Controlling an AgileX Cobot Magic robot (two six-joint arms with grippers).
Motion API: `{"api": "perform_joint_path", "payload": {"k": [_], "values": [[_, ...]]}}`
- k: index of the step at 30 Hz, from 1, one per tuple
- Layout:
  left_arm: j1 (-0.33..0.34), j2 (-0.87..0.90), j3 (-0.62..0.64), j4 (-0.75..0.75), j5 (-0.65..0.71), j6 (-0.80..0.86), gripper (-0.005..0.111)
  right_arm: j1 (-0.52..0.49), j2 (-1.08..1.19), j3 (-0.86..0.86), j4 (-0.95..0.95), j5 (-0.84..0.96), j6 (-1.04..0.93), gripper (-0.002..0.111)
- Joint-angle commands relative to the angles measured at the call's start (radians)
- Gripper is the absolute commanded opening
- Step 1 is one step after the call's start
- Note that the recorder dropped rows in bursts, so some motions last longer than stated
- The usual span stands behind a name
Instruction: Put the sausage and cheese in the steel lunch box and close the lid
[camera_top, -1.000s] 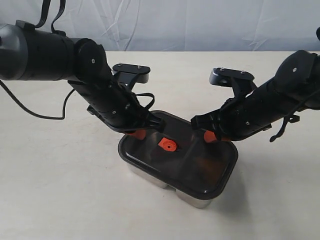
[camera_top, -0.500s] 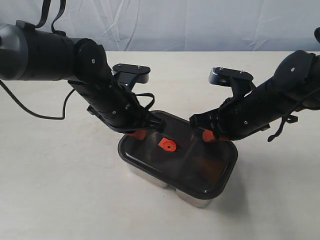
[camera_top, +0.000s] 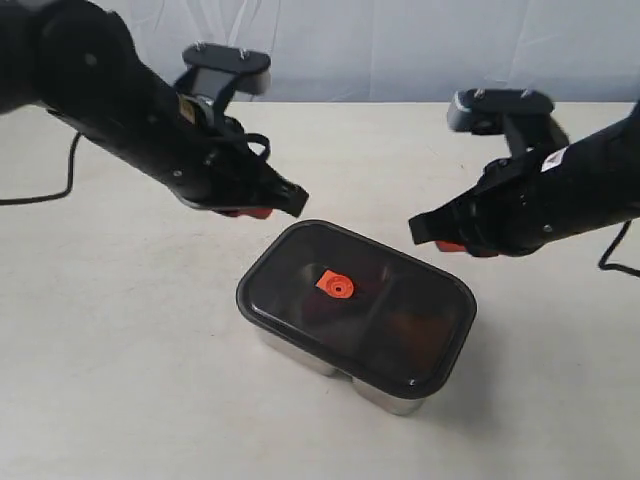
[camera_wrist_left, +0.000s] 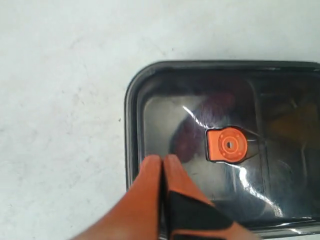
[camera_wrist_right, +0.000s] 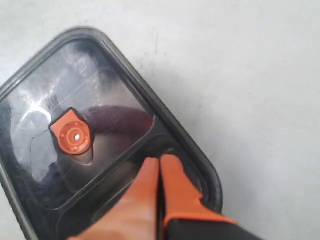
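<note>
Nearest you lies the bare worktop (camera_top: 120, 400), pale cream and matte with faint speckles. On it, about midway across, stands the steel lunch box (camera_top: 385, 397), with only a shiny strip of its wall showing under the lid (camera_top: 290, 280). The dark see-through lid sits flat over the whole box, its orange tab (camera_top: 335, 287) at the centre. Through the lid you can make out the sausage (camera_wrist_right: 115, 120) as a dim reddish curve in the compartment next to the tab. The cheese (camera_top: 412, 325) is no more than a brownish-orange patch in the other compartment. Just beyond the box, the left fingers (camera_wrist_left: 150, 190) are pressed together with nothing between them, raised clear of the lid's far left corner. The right fingers (camera_wrist_right: 145, 190) are likewise pressed together and empty, raised off its far right side. A black cable (camera_top: 68, 170) trails over the worktop behind the left arm. Past the worktop's far edge hangs a wrinkled pale grey cloth (camera_top: 400, 50) that closes off the room.
</note>
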Motion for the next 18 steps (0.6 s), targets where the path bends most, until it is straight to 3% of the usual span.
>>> {"api": "perform_joint_path", "payload": {"k": [1, 4, 7, 18], "values": [[-0.005, -0.146, 0.002, 0.117, -0.007, -0.049, 0.0, 0.003, -0.205, 0.002, -0.278, 0.062, 0.238, 0.0], [-0.005, -0.248, 0.008, 0.183, -0.013, -0.125, 0.0, 0.003, -0.345, 0.002, -0.469, 0.149, 0.41, 0.0], [-0.007, -0.377, 0.052, 0.157, -0.076, -0.14, 0.0, 0.003, -0.488, 0.002, -0.569, 0.238, 0.498, 0.0], [-0.028, -0.798, 0.378, 0.086, -0.171, -0.21, 0.0, 0.003, -0.888, 0.011, -0.547, 0.489, 0.552, 0.0]]}}
